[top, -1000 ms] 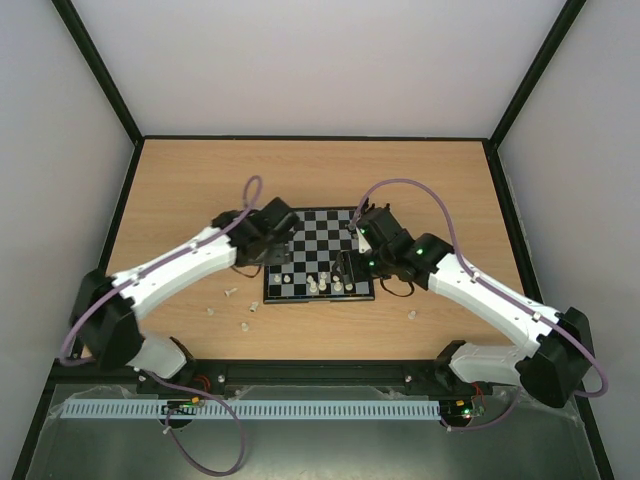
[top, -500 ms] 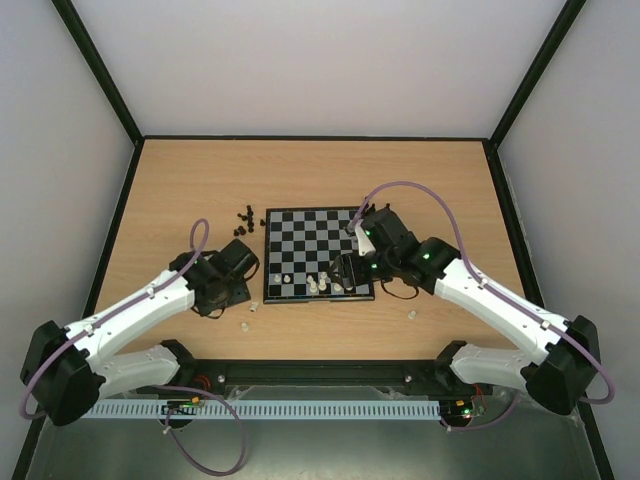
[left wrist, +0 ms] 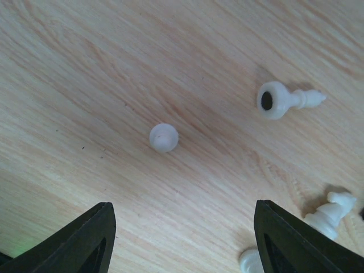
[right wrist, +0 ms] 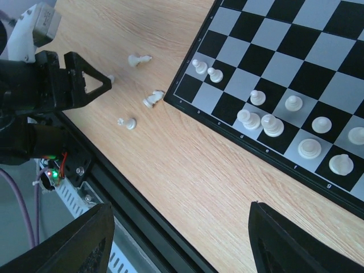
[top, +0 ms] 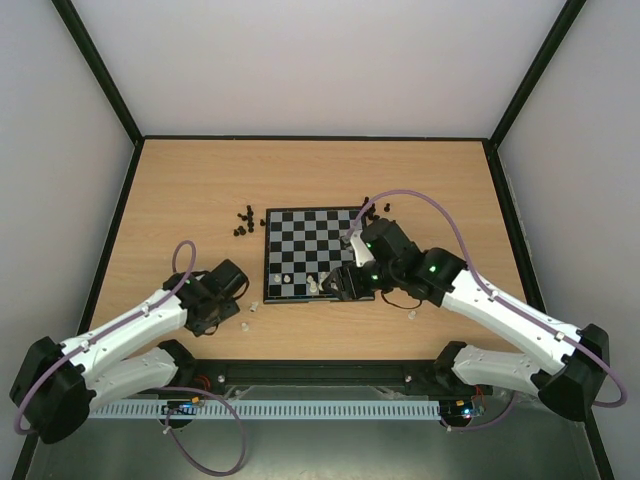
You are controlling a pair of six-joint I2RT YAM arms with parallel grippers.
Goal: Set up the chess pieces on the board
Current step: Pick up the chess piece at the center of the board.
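Note:
The board [top: 315, 235] lies mid-table with several cream-white chess pieces [top: 318, 285] on its near rows, also seen in the right wrist view [right wrist: 272, 125]. Black pieces [top: 243, 220] lie in a heap off its far left corner. My left gripper [top: 222, 298] is open and empty, low over the table left of the board. In its wrist view [left wrist: 182, 205] an upright white pawn [left wrist: 164, 137] stands ahead of the jaws, apart from them. My right gripper [top: 345, 283] hovers at the board's near edge, open and empty [right wrist: 182, 207] over bare wood.
Loose white pieces lie near the board's near left corner [top: 254, 305], among them a toppled piece [left wrist: 284, 101] and a knight [left wrist: 333, 211]. One white piece [top: 411, 314] lies near right. A few black pieces [top: 372, 205] sit at the board's far right corner. The black front rail [right wrist: 114, 187] is close.
My left arm has pulled back from the board's left edge to the near left, over the loose white pieces. My right gripper has shifted slightly toward the board's near edge.

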